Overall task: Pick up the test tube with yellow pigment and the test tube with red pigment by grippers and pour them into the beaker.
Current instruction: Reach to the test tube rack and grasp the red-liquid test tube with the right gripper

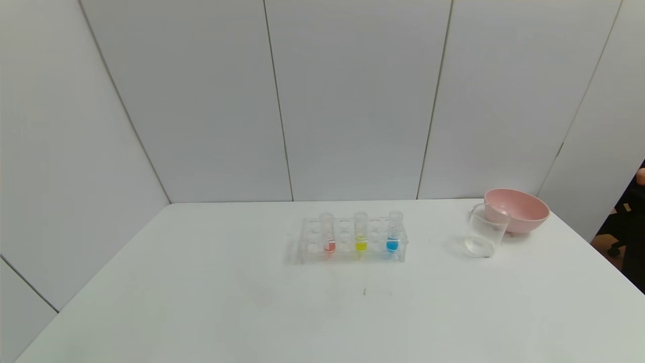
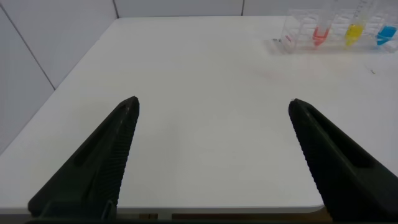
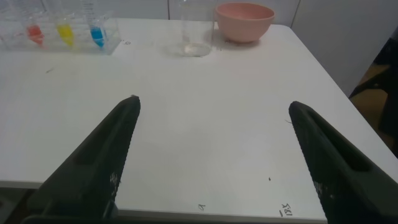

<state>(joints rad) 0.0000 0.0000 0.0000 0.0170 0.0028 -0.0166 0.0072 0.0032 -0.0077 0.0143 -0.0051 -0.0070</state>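
1. Left gripper (image 2: pixel 211 106), right gripper (image 3: pixel 211 106): both spread wide, empty, over the table's (image 1: pixel 201 302) near edge.
2. Red test tube (image 1: pixel 328 233), yellow test tube (image 1: pixel 360 232): upright in clear rack (image 1: pixel 352 239), beside blue tube (image 1: pixel 393 232).
3. Beaker (image 1: pixel 485 233): right of rack, touching pink bowl (image 1: pixel 519 209).

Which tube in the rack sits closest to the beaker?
The blue-liquid tube, at the rack's right end. The yellow one is mid-rack, the red one farthest from the beaker.

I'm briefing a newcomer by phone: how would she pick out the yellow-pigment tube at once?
Find the clear rack at the middle of the white table. Three upright tubes stand in it; the test tube with yellow pigment is the middle one, between the red tube and the blue tube.
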